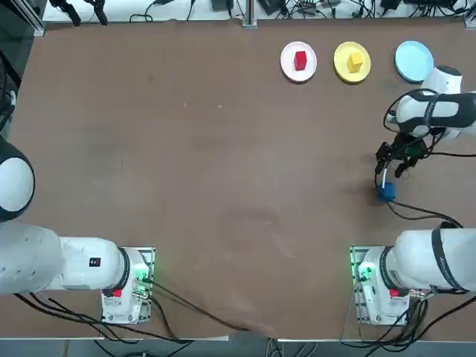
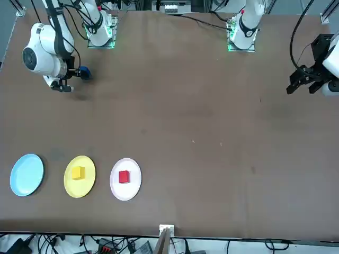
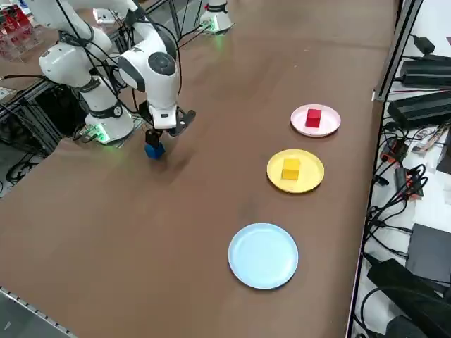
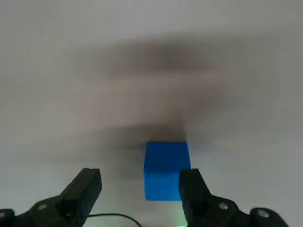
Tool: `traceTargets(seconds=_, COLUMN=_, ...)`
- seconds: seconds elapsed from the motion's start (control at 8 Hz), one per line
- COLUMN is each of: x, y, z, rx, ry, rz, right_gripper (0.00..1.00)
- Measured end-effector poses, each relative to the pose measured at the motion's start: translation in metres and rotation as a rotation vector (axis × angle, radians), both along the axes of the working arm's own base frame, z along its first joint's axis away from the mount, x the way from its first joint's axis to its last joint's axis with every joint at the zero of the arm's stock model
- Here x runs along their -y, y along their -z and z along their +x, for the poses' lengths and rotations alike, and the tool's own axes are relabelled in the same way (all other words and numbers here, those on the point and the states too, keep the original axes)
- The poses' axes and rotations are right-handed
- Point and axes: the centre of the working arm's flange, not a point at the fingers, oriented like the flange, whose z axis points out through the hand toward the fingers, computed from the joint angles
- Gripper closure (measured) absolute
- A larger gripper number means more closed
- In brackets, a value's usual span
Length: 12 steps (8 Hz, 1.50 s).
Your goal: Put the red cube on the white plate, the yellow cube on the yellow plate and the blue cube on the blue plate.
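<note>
The blue cube [image 1: 385, 193] [image 3: 154, 150] [image 4: 165, 168] rests on the brown table, near the right arm's base. My right gripper [image 1: 386, 181] [image 3: 156, 139] [image 4: 139, 177] hangs open just over it. In the wrist view the cube sits partly between the spread fingers, close against one finger [image 4: 191, 187] and well apart from the other. The red cube [image 1: 300, 60] lies on the white plate [image 1: 287, 65]. The yellow cube [image 1: 355, 60] lies on the yellow plate [image 1: 343, 68]. The light-blue plate [image 1: 413, 59] [image 3: 263, 255] holds nothing.
The three plates stand in a row along the table's far edge [image 1: 245, 22]. Cables [image 1: 416, 214] trail from the right arm onto the table near the cube. The arm's base [image 1: 372, 286] is at the near edge.
</note>
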Motion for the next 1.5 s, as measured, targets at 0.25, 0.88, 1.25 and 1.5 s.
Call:
traceTargets(seconds=0.25, x=-0.002, y=0.007, z=-0.009, rx=-0.014, ry=0.005, rz=-0.002, right_gripper=0.01)
traceTargets(seconds=0.88, x=0.015, y=0.012, z=-0.021, rx=-0.042, ry=-0.024, rz=-0.042, right_gripper=0.01)
traceTargets(seconds=1.25, x=0.021, y=0.018, z=-0.027, rx=-0.056, ry=0.006, rz=-0.044, right_gripper=0.01)
traceTargets(seconds=1.5, x=0.023, y=0.032, z=-0.031, rx=-0.051, ry=0.018, rz=-0.043, right_gripper=0.01)
